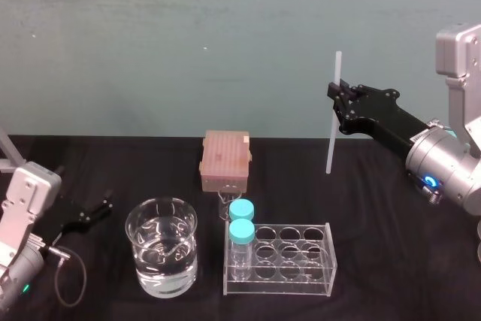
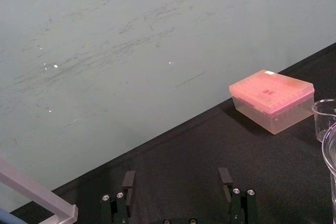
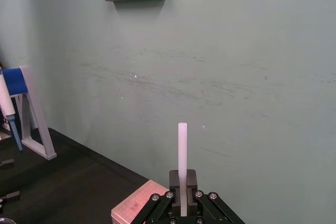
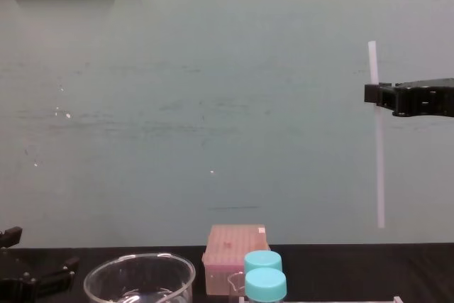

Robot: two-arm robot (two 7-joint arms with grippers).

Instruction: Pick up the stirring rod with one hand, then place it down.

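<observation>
The stirring rod [image 1: 333,114] is a thin translucent white stick held upright in the air at the right, well above the black table. My right gripper [image 1: 337,95] is shut on it about a third of the way down from its top. In the chest view the stirring rod [image 4: 377,140] hangs clear of the table with the right gripper [image 4: 376,94] clamped on it. From the right wrist view the rod's upper end [image 3: 182,153] rises between the shut fingers [image 3: 191,179]. My left gripper [image 1: 94,210] rests open low at the left, its fingers [image 2: 128,179] spread apart with nothing between them.
A glass beaker of water [image 1: 161,255] stands front left. A clear tube rack [image 1: 289,258] holds two blue-capped bottles [image 1: 241,219]. Behind them sits a pink tip box [image 1: 225,159]. Bare black table lies under the rod at the right.
</observation>
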